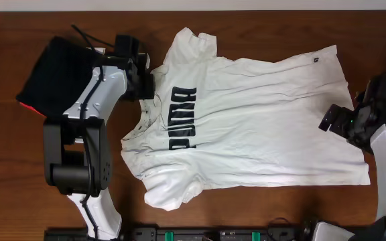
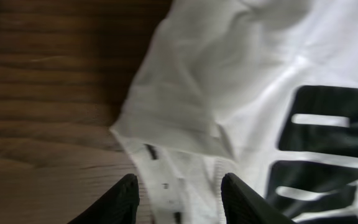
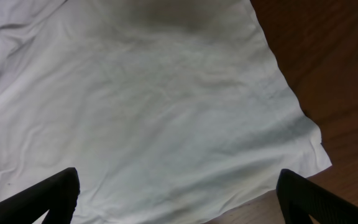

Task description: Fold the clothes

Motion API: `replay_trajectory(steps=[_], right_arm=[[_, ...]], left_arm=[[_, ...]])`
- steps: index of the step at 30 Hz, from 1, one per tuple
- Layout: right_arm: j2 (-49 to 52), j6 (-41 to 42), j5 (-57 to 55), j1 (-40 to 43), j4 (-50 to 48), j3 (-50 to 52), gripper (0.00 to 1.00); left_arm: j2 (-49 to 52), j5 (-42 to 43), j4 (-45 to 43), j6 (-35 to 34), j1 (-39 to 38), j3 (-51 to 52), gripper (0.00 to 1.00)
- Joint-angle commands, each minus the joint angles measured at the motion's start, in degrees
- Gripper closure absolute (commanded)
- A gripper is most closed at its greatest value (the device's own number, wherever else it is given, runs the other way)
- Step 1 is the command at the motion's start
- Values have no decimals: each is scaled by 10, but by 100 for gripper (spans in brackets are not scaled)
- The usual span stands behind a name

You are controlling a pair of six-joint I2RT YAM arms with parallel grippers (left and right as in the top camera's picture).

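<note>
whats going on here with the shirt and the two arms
Two robot arms are set to fold a white PUMA T-shirt, which lies spread flat, lettering up, on the wooden table. The left claw sits at the collar, jaws partly apart over the neckband. The right claw hangs wide open over the cloth near the hem. No fold is made yet. A black folded garment lies by the left arm.

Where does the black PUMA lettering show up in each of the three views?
Overhead: PUMA lettering sits left of centre, running sideways.
Left wrist: along the right edge, middle to lower part.
Right wrist: not in it; only plain white cloth shows.
Shared landmark: the white T-shirt lying on the brown wooden table.
</note>
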State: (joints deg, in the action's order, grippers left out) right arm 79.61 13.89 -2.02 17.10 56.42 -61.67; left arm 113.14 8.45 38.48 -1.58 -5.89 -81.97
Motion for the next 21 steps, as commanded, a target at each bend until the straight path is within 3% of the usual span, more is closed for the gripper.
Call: replay_trajectory(steps=[1, 14, 21], right_arm=[[-2, 7, -8, 2, -1, 3, 1], [-2, 7, -8, 2, -1, 3, 1], [-2, 7, -8, 2, -1, 3, 1]], left_arm=[[3, -63, 9, 19, 1, 7, 54], [19, -63, 12, 109, 2, 8, 54], [51, -63, -9, 116, 1, 8, 54]])
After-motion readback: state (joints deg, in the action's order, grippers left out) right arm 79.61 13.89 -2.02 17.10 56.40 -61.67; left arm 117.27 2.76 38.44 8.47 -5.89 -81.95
